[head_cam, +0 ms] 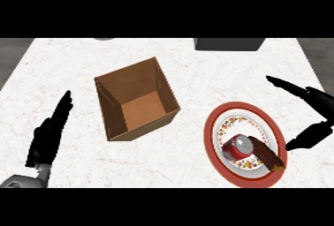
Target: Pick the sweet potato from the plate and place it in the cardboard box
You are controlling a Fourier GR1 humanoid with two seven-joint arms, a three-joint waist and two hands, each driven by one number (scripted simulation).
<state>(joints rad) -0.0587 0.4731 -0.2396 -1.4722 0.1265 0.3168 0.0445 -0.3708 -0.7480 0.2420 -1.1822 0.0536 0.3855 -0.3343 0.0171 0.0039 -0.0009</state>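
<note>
Fingers on your right hand (316, 115) are spread wide, the upper ones stretched straight toward the upper left and the thumb angled down toward the plate (218, 132), with a broad gap between them; they hold nothing and touch nothing, sitting just beside the plate's right rim. You can see the sweet potato (266, 154) lying on the lower right part of the red-rimmed, patterned plate, a dark brown length running diagonally toward the rim. Touching its upper left end is a red can (237, 147) with a silver top, also on the plate. Your left hand (49, 132) shows at the left side of the view, open with its fingers straight and close together, pointing up the white marble counter (78, 57), empty and well apart from everything else. Between your two hands stands the cardboard box (135, 99), open at the top, left of the plate and not touching it; its brown floor is visible. A dark grey object (229, 43) sits at the counter's far edge, partly cut off.
</note>
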